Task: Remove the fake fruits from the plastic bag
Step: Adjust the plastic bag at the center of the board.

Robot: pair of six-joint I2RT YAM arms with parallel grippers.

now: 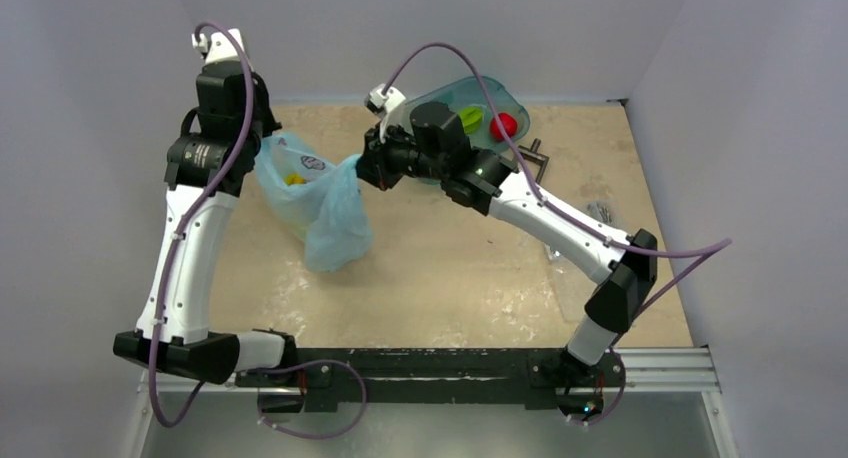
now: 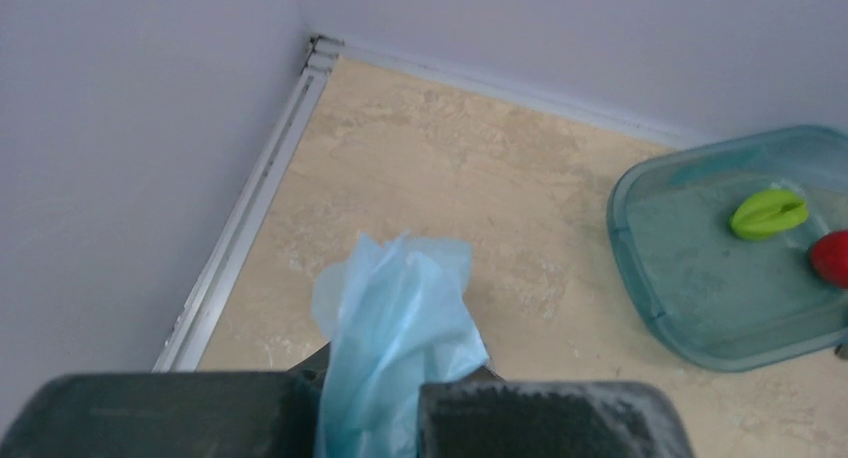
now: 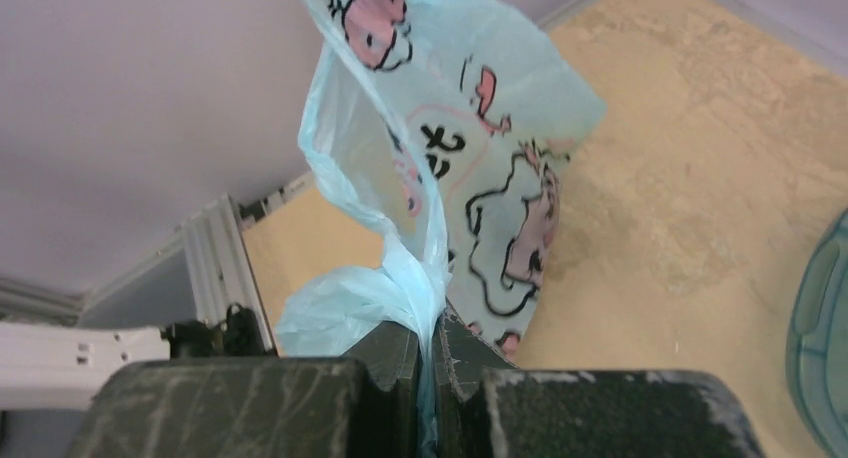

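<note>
**Note-taker:** Left side first. What have you got?

**Me:** My left gripper (image 2: 370, 403) has its jaws closed tight on a bunched edge of the crinkly light-blue thin plastic bag (image 1: 325, 213). I hold it raised at the table's far left, so that side of the mouth is lifted.

**Note-taker:** The fruit?

**Me:** The curved yellow plastic banana (image 1: 293, 179) shows inside the bag, low in the mouth. The small dark round fruit is not visible; I judge it is deeper in the folds.

**Note-taker:** Right side?

**Me:** My right gripper (image 3: 430, 363) has its jaws shut, pinching the opposite edge, with the cartoon print rising above it. I reckon the two grips apart spread the mouth for emptying.

**Note-taker:** Beyond?

**Me:** A translucent teal plastic tray (image 2: 690, 278) sits at the back middle of the table. It holds a green ridged fruit (image 2: 768, 214) and a bright red round fruit (image 1: 503, 126), both already outside the bag.
</note>
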